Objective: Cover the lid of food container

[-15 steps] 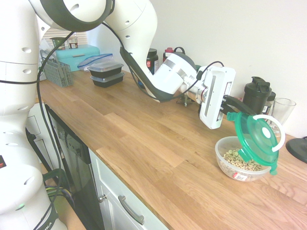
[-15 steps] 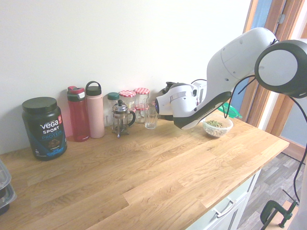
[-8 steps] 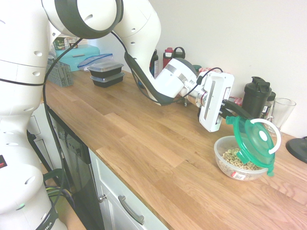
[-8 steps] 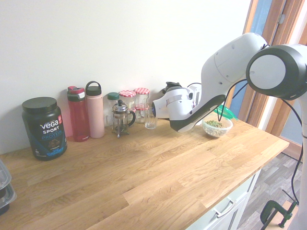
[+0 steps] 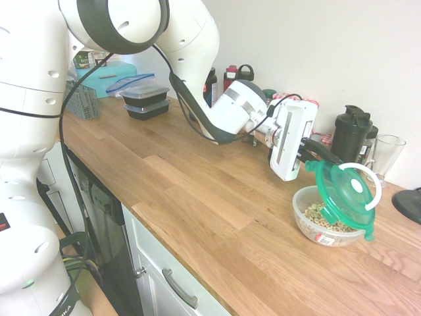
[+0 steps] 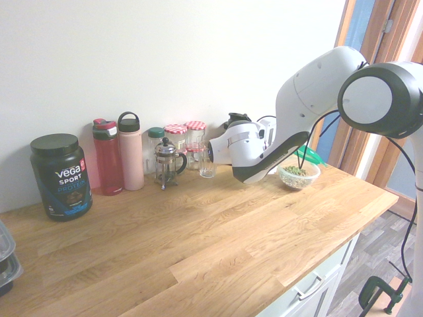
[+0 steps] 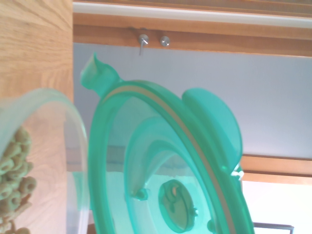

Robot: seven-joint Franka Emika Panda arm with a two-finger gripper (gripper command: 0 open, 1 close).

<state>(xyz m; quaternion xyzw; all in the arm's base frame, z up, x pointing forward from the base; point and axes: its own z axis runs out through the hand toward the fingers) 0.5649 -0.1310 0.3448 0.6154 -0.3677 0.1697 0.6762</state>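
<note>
Wooden kitchen counter (image 5: 197, 191): my gripper (image 5: 314, 155), clamped tight on 1 edge of the green lid (image 5: 345, 195), holds it steeply tilted above the bowl of cereal (image 5: 322, 224), its lower rim at the bowl's far edge. Lid fetched; laying it flat and pressing it shut is left.
</note>
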